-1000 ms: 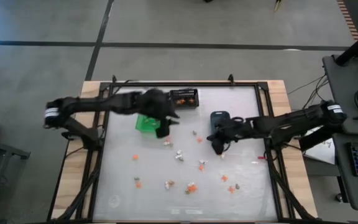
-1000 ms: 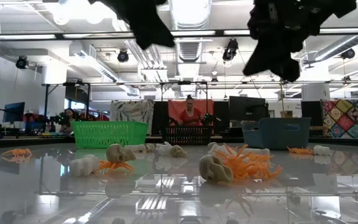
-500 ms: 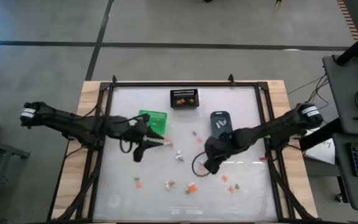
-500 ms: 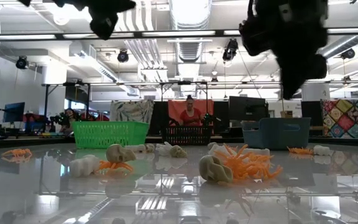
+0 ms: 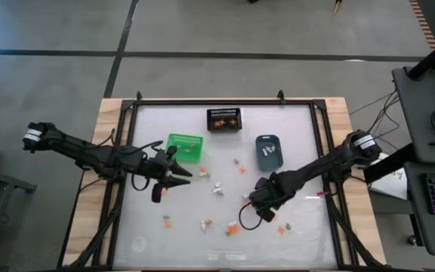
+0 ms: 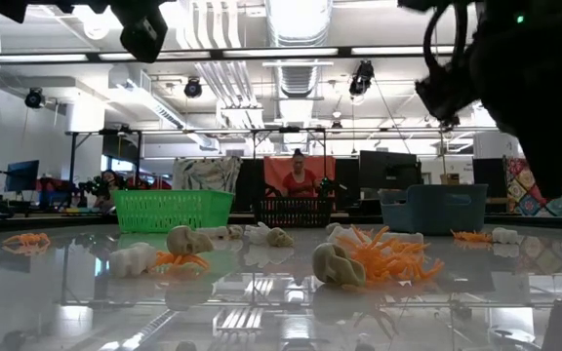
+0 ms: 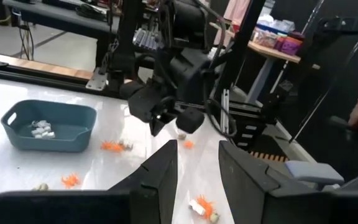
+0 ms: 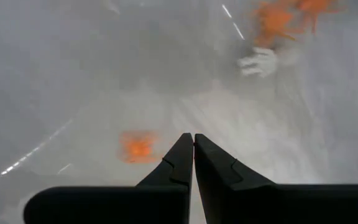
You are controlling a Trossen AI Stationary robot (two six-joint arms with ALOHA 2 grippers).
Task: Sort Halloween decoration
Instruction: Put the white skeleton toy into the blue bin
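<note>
The Halloween decoration is a scatter of tiny orange, white and tan trinkets (image 5: 217,189) lying across the table's middle and near part, seen close in the low view (image 6: 340,263). My left gripper (image 5: 181,175) hangs level near the green bin (image 5: 185,146), open and empty (image 7: 197,168). Over the near right part, my right gripper (image 5: 261,210) points down, shut on nothing (image 8: 193,149), with an orange trinket (image 8: 138,147) beside its tips. In the low view it (image 6: 552,180) hangs clear of the table top.
A black mesh bin (image 5: 223,119) holding orange pieces stands at the far middle. The blue-grey bin (image 5: 269,151) with white pieces (image 7: 41,129) sits to the right of centre. A dark frame (image 5: 123,189) rims the table.
My left gripper has drawn back from over the green bin toward the table's left and near edge and has levelled out. My right gripper has gone from beside the blue-grey bin toward the near edge, sunk a little and tipped over till it points down.
</note>
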